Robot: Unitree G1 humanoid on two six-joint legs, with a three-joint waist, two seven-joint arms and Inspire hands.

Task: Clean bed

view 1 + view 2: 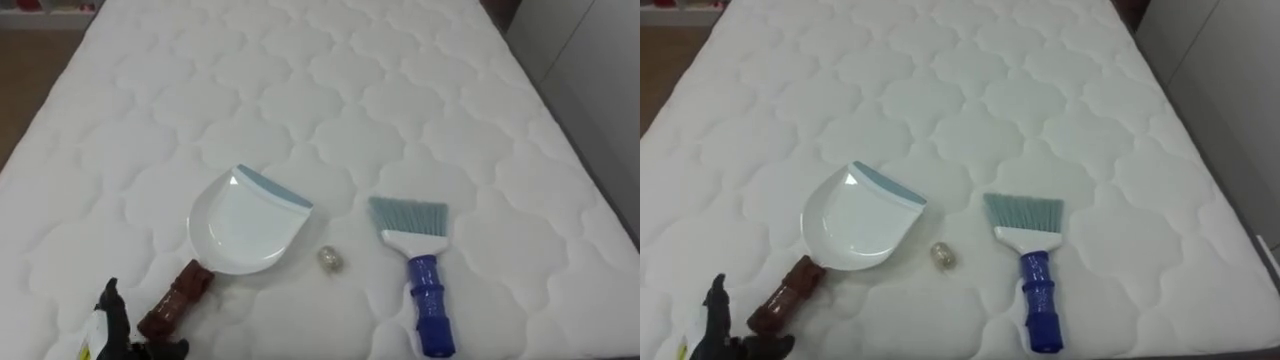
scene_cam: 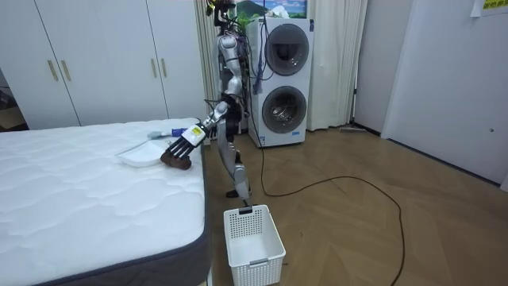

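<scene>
1. Closest to my camera, the left hand (image 1: 112,322) is hanging low over the near edge of the mattress (image 1: 330,90). Its fingers are looking loose and straight, not clenched, and they are gripping nothing.
2. Just to the right of that hand, the brown handle (image 1: 177,300) of the dustpan (image 1: 245,225) is lying flat on the quilting. I cannot tell whether the fingers are brushing the handle's end or sitting just beside it.
3. Ahead of the hand and to its right, the white pan is resting with its blue-grey lip pointing away from the hand.
4. Farther right, past the pan, a small crumpled scrap (image 1: 332,260) is lying between the pan and the brush (image 1: 422,270). That scrap is what I am judging needs clearing.
5. Farthest right of the hand, the blue-handled brush is lying untouched, with its bristles pointing away from me.
6. I am reading this as the opening step, reaching for the dustpan with no sweeping begun.
7. The next move is asking me to close the fingers round the brown handle and to avoid nudging the pan away.
8. Behind the hand, down on the floor by the bed's corner, a white basket (image 2: 254,238) is waiting, probably for the scrap.
</scene>
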